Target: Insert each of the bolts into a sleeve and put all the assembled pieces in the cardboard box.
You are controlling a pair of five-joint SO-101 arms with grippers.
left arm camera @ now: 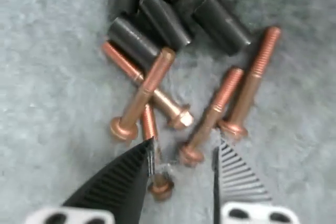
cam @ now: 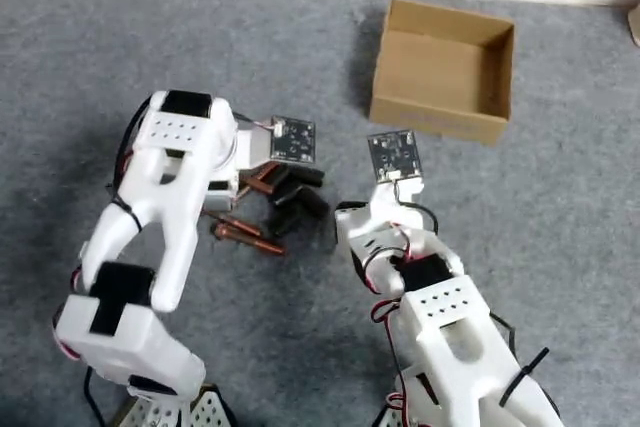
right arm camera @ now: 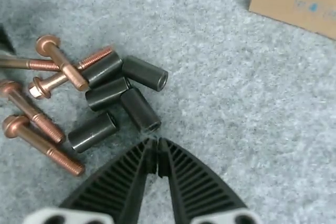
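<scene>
Lying between the spread left fingers (left arm camera: 122, 182), a bolt (left arm camera: 206, 121); right fingers (right arm camera: 131, 177) pressed together beside sleeves (right arm camera: 140, 109).

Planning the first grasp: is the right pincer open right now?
No, the right pincer has its black ribbed fingers closed tip to tip, near the dark cylindrical metal sleeves.

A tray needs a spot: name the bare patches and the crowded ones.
Bare carpet lies left of the box, beyond the left arm, and right of the right arm, nearer than the box. Crowded: bolts and sleeves between the arms.
</scene>
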